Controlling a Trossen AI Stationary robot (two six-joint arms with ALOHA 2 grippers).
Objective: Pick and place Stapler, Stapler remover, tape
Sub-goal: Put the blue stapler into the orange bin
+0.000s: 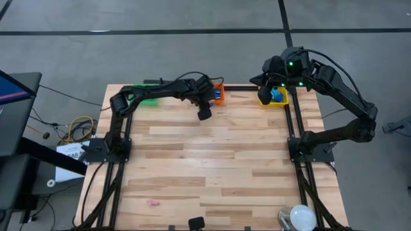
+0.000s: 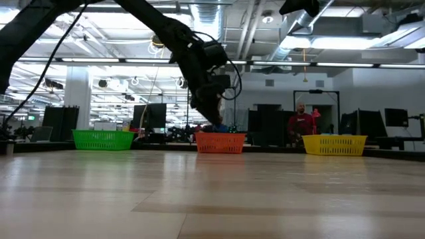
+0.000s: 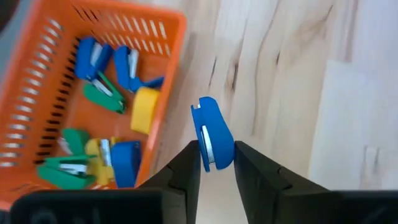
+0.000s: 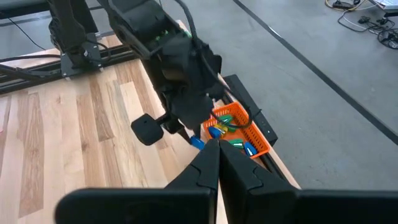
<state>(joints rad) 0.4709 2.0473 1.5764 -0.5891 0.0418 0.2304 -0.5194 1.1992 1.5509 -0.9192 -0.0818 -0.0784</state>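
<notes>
The left pincer (image 3: 216, 163) pinches a small blue stapler (image 3: 211, 133), a rounded oblong with a pale strip along its edge, held just above the wooden table (image 3: 298, 93) beside the orange basket (image 3: 37, 93). More blue, green and yellow staplers lie jumbled inside that basket. The right pincer (image 4: 217, 163), pressed together, hangs over the yellow basket (image 1: 280, 98).
</notes>
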